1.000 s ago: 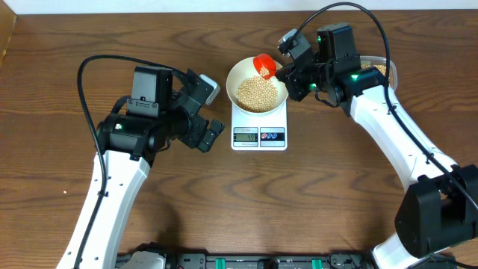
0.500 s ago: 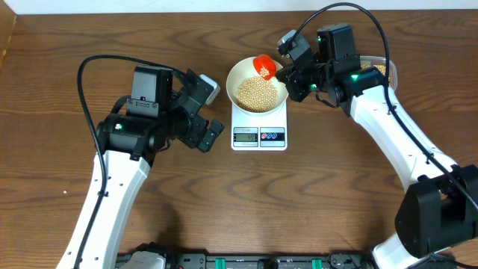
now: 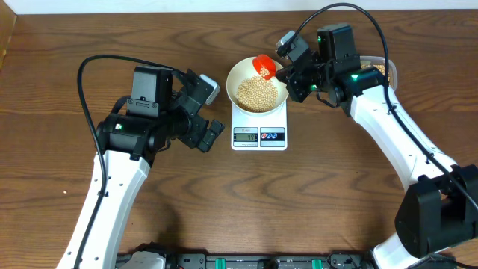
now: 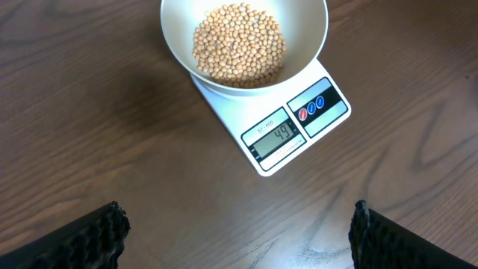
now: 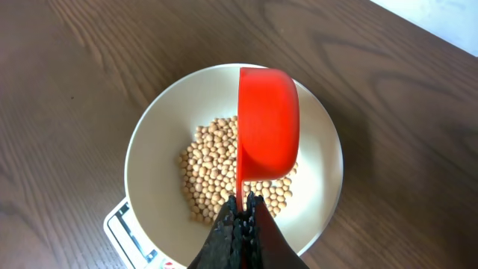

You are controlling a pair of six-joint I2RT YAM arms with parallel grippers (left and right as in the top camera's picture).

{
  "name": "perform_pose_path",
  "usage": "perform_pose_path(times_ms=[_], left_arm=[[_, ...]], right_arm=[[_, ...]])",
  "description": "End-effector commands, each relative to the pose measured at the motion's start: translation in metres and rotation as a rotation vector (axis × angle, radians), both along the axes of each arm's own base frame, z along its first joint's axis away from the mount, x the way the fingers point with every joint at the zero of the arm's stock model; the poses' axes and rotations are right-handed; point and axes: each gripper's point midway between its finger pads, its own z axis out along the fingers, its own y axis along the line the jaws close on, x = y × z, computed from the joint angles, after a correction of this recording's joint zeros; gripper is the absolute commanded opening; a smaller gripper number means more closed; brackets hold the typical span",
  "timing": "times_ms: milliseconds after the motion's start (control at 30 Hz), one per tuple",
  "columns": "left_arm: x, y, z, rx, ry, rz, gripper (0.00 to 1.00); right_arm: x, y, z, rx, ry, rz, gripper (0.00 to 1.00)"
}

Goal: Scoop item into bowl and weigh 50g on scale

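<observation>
Clamping the thin handle of a red scoop (image 5: pixel 267 123), the right gripper (image 5: pixel 240 213) has its two fingers pressed tightly together around it. The scoop's cup reaches out past the fingertips and hangs above the bowl (image 5: pixel 149 149), over the side nearer this gripper and tipped onto its side. The beans (image 5: pixel 205 179) lie heaped in the bottom of the bowl, directly below the scoop and just ahead of the fingertips. From these views I cannot tell whether the cup touches the rim or the heap.

The bowl sits on the scale (image 4: pixel 299 123) and covers most of its platform, leaving only the front strip with the display and three buttons showing. The display reads 49.

The left gripper (image 3: pixel 214 110) hovers to the left of the scale with its fingers spread wide and nothing between them. It touches neither the scale nor the bowl. In the left wrist view, the bowl of beans lies well ahead of the two dark fingertips, roughly centred between them, with bare wooden table (image 4: pixel 112 134) in the gap.

A clear tub (image 3: pixel 382 69) with more beans in it stands behind the right arm, mostly hidden by it.
</observation>
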Motion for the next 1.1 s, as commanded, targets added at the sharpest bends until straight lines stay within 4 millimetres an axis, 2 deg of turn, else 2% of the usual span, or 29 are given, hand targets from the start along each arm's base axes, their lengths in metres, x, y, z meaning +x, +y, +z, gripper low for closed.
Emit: perform_pose_path(times_ms=[0, 1067], left_arm=[[0.0018, -0.0002, 0.0053, 0.008, -0.019, -0.009, 0.96], [0.0018, -0.0002, 0.0053, 0.008, -0.020, -0.010, 0.96]], right_arm=[[0.0062, -0.0011, 0.0065, -0.011, -0.031, 0.005, 0.01], [0.0060, -0.0004, 0.0064, -0.027, -0.049, 0.024, 0.01]])
